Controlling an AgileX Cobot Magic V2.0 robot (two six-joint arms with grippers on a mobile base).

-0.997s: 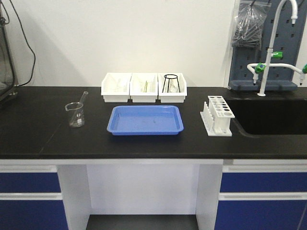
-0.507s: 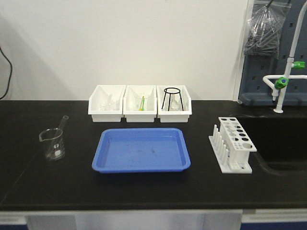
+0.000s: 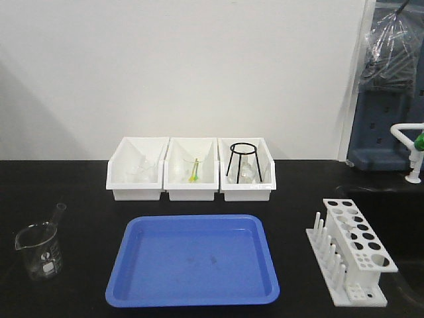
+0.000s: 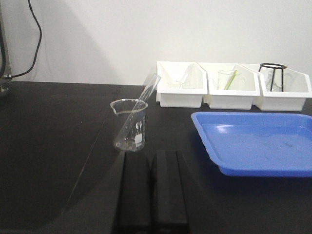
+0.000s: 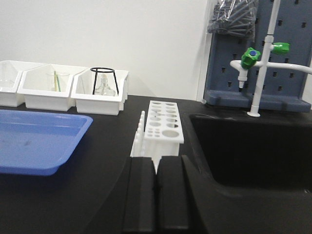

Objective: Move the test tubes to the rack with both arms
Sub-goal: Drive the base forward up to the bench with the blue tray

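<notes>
One clear test tube leans in a glass beaker at the bench's left; in the left wrist view the same test tube slants up to the right out of the beaker. My left gripper is shut and empty, well short of the beaker. The white rack stands at the right with no tubes in its holes. In the right wrist view the rack is straight ahead of my right gripper, which is shut and empty. Neither arm shows in the front view.
A blue tray lies mid-bench. Behind it stand three white bins, the right one holding a black wire tripod. A sink basin drops off right of the rack, with a faucet and pegboard behind.
The front view has closed in on the bench over both steps. Beaker, tray, bins and rack now look larger and lower in frame. Nothing on the bench has moved.
</notes>
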